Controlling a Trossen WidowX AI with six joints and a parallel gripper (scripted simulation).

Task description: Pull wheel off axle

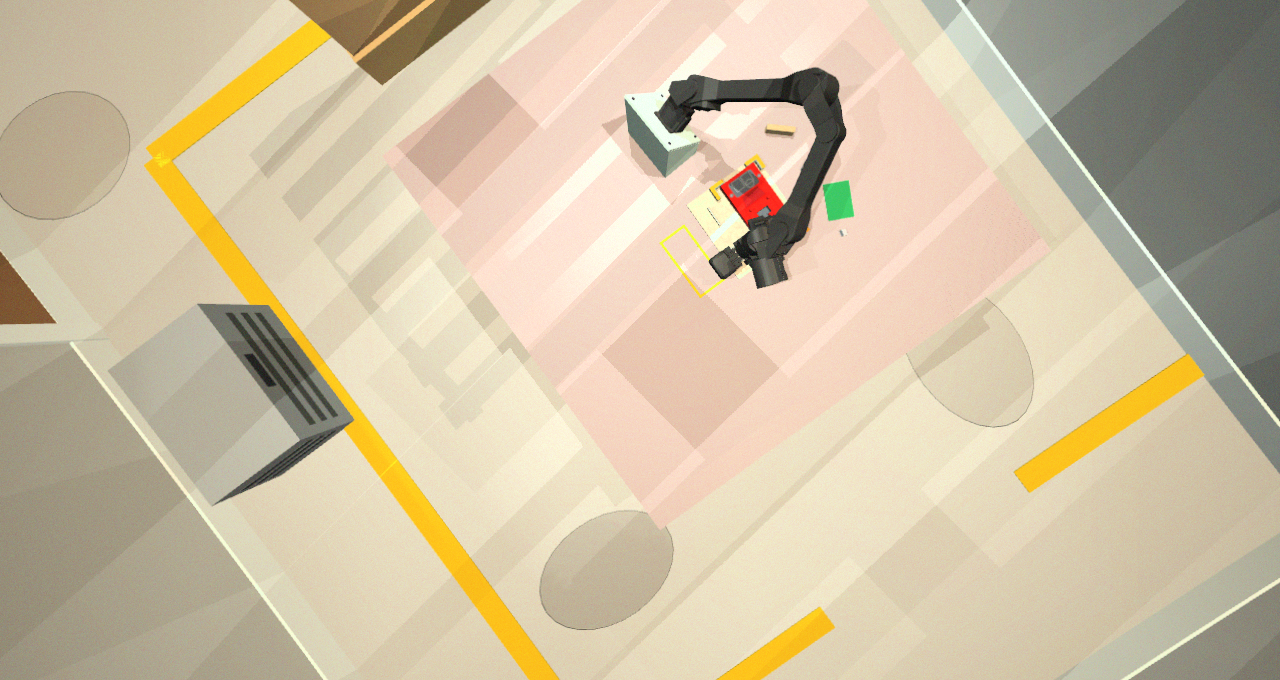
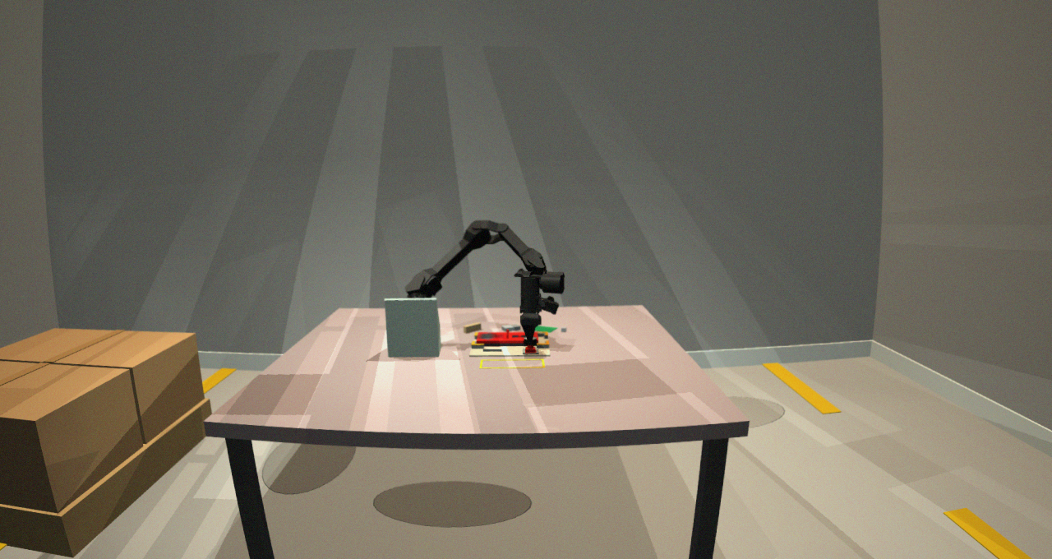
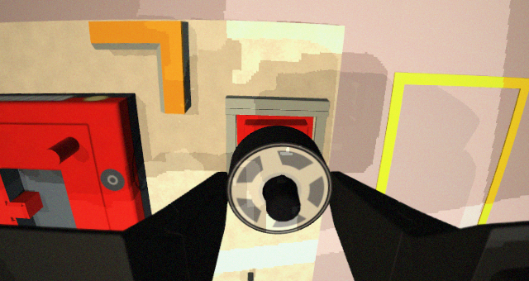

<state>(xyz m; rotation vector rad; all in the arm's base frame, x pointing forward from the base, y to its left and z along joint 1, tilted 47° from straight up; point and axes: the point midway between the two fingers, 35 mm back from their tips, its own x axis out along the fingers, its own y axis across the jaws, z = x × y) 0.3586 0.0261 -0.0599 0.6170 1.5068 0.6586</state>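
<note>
My gripper [image 2: 529, 344] [image 3: 278, 182] is shut on the wheel [image 3: 252, 189], one fingertip on each side of it. The wheel has a black tyre and a pale spoked face turned up. The dark top of the upright axle [image 3: 283, 208] shows in its centre hole. Under it is a red base [image 3: 240, 128] in a grey frame [image 3: 278, 106] on the beige board [image 3: 207, 70] [image 1: 708, 213]. How far up the axle the wheel sits is hard to tell. The marked area, a yellow outline [image 1: 681, 269] [image 2: 512, 368] [image 3: 389, 136], lies beside the board, to the right in the wrist view.
A red housing [image 1: 753, 192] [image 3: 109, 145] stands on the board beside the wheel. An orange corner bracket [image 3: 171, 74] is near it. A tan block [image 1: 780, 129] and a green patch [image 1: 838, 200] lie farther off. The arm's base stands on a grey-green box [image 1: 657, 134] [image 2: 412, 327].
</note>
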